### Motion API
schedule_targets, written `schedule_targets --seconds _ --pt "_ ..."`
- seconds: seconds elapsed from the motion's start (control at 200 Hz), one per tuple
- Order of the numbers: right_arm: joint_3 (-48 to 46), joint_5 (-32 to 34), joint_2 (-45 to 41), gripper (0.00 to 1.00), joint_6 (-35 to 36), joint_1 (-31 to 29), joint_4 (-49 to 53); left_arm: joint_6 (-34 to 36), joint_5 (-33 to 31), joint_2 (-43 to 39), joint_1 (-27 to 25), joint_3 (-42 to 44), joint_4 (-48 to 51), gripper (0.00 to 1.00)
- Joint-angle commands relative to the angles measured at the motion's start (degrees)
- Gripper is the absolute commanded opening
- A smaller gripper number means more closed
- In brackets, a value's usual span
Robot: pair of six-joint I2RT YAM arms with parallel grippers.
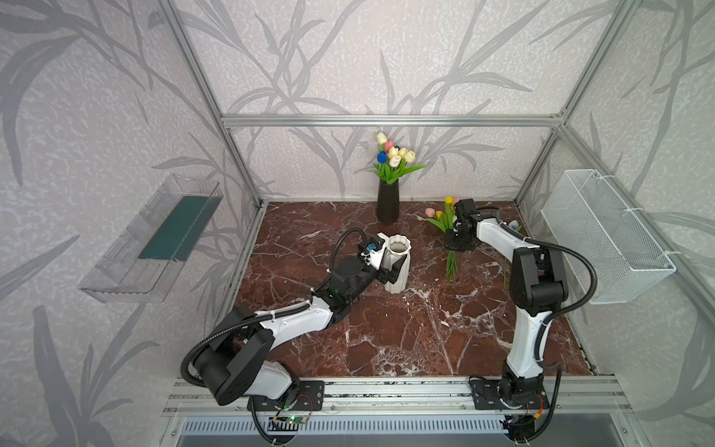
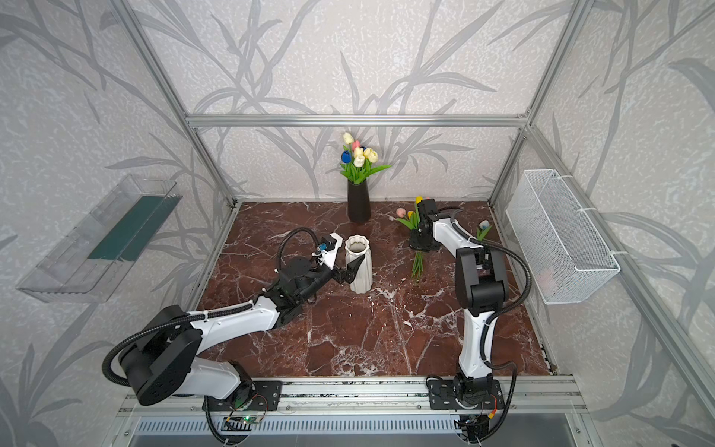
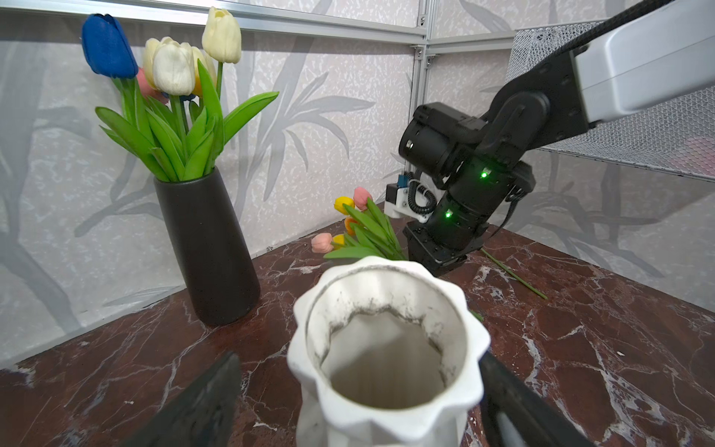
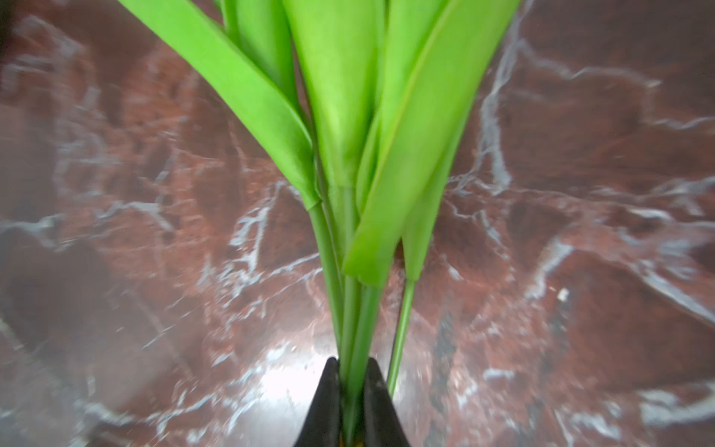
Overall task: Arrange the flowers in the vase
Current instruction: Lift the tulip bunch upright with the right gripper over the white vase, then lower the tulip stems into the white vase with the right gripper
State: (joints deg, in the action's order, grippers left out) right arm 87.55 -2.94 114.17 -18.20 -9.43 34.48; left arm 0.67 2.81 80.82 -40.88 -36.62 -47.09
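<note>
**Flowers Gripped, Vase Off to the Left**

On the worktop [image 1: 387, 340] the white vase [image 1: 397, 280] stood upright, mouth up, between the wide-open jaws of the left end effector [image 3: 358, 371]. The flowers [image 1: 439, 224] were to its right, heads toward the back wall [image 1: 309, 162]. The right end effector [image 4: 351, 387] pinched their stems.

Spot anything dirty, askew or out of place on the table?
The white ribbed ceramic vase has a dark grime ring inside its mouth. One loose pale-headed tulip lies on the red marble table behind the right arm, apart from the gripped bunch. Nothing tipped.
</note>
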Motion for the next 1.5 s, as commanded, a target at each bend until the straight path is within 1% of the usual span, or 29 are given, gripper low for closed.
schedule_targets --seconds 0.0,0.16,0.215,0.27,0.335,0.425,0.465,0.54,0.655,0.73,0.795,0.89,1.03,1.21,1.36,1.494 --pt "-3.0 -0.6 -6.9 0.08 0.2 -0.2 -4.0 1.5 -1.4 -3.5 -0.2 1.1 -1.0 0.94" --pt "-12.1 -5.6 -16.0 0.05 0.9 -0.3 -15.0 2.6 -2.8 -5.5 -0.2 2.0 -0.5 0.95" --pt "-15.9 -8.0 -21.1 0.04 1.5 -0.3 -20.3 2.8 -3.2 -6.1 -0.2 2.5 -0.6 0.95" --pt "-21.0 -11.0 -25.8 0.03 1.8 -0.3 -27.6 3.2 -3.8 -6.7 -0.2 2.9 -0.9 0.95" --pt "-27.9 -15.0 -31.6 0.00 1.3 -0.3 -39.1 3.4 -4.5 -7.0 -0.2 3.6 -1.8 0.95" --pt "-34.6 -21.3 -38.8 0.00 0.8 -0.3 -51.5 3.8 -5.5 -7.7 -0.2 4.2 -2.7 0.97" --pt "-36.6 -23.1 -41.2 0.01 0.4 -0.6 -55.4 4.0 -5.7 -8.1 -0.2 4.2 -2.7 0.97" --pt "-39.1 -26.4 -44.9 0.01 0.7 -1.8 -61.8 4.5 -6.0 -9.2 -0.2 4.3 -2.5 0.97" --pt "-41.1 -26.3 -49.1 0.00 3.1 -5.9 -68.6 5.2 -7.7 -11.4 -0.1 4.8 -2.3 0.98" --pt "-41.1 -25.7 -49.9 0.00 5.0 -8.9 -71.9 5.6 -8.8 -13.0 0.1 5.2 -1.9 0.99" --pt "-40.5 -25.1 -49.5 0.00 6.4 -11.7 -74.2 5.8 -11.0 -14.3 0.3 5.2 -0.7 0.99" --pt "-39.4 -23.4 -47.6 0.00 8.0 -15.5 -78.8 5.7 -14.3 -15.4 0.6 6.1 -0.7 0.99" --pt "-38.0 -20.4 -43.8 0.00 12.2 -20.2 -81.5 5.1 -17.6 -15.8 1.1 7.0 -0.1 0.99" --pt "-37.5 -18.2 -39.7 0.00 14.9 -22.8 -84.4 4.9 -18.5 -17.0 1.2 8.1 0.7 0.99" --pt "-36.1 -16.3 -37.9 0.00 17.4 -24.6 -84.1 5.4 -18.7 -17.3 1.3 8.3 1.7 0.99" --pt "-34.7 -14.6 -37.5 0.00 18.2 -25.0 -82.7 5.6 -18.8 -16.6 1.3 8.2 1.4 0.99"
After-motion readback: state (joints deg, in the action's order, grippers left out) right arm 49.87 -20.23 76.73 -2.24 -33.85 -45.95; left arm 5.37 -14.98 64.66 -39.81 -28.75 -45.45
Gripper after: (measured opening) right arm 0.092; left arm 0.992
